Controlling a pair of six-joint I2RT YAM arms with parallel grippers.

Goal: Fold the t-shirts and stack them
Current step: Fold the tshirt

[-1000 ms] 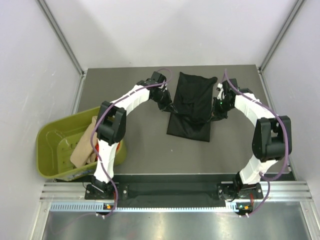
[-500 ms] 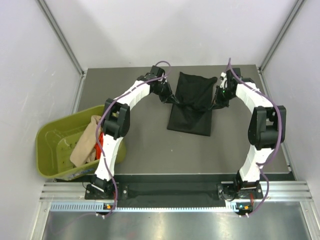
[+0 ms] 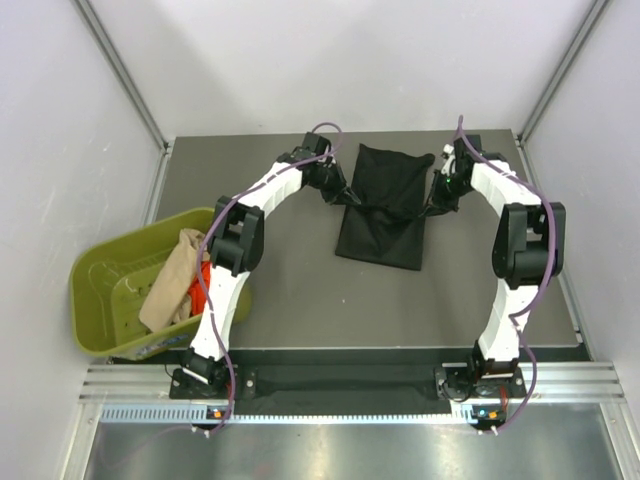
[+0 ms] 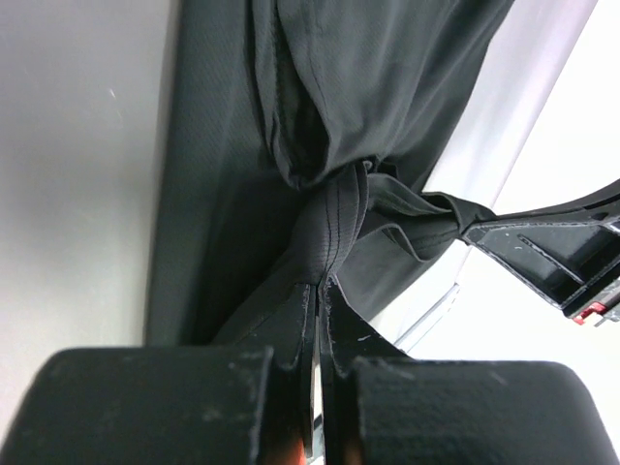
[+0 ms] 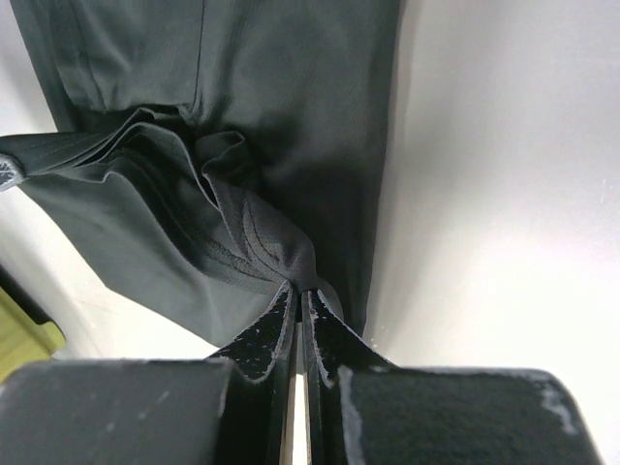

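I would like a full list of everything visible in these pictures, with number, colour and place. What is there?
black t-shirt: one, black, far middle of the table, gathered at both sides.
beige t-shirt: one, beige, draped in the tub's right part.
orange-red t-shirt: one, orange-red, in the tub beside the beige one, mostly hidden.
tub: one, olive green, at the table's left edge.
table: one, dark grey.
rail: one, silver, along the near edge.
left arm, right arm: two, white and black.
left tool: black, shut on the black t-shirt's left side.
right tool: black, shut on its right side.
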